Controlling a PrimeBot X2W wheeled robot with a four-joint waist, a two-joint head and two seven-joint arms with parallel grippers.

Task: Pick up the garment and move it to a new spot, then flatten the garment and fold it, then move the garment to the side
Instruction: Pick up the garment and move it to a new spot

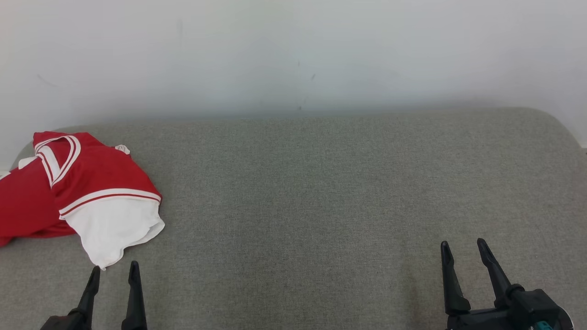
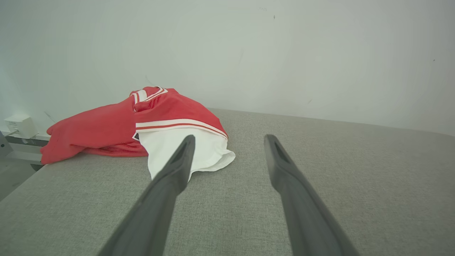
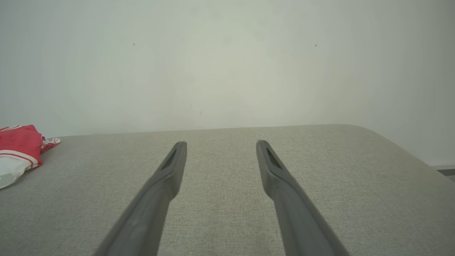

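Observation:
The garment is a red and white shirt with white stripes, lying crumpled at the far left of the grey padded surface; part of it runs off the left edge of the head view. My left gripper stands open just below the garment's white hem, not touching it. In the left wrist view the garment lies ahead, left of my left gripper. My right gripper is open at the lower right, far from the garment, with nothing between the fingers of this right gripper.
A pale wall rises right behind the surface. The surface's right corner is rounded. A small white box sits on a ledge past the surface's left edge.

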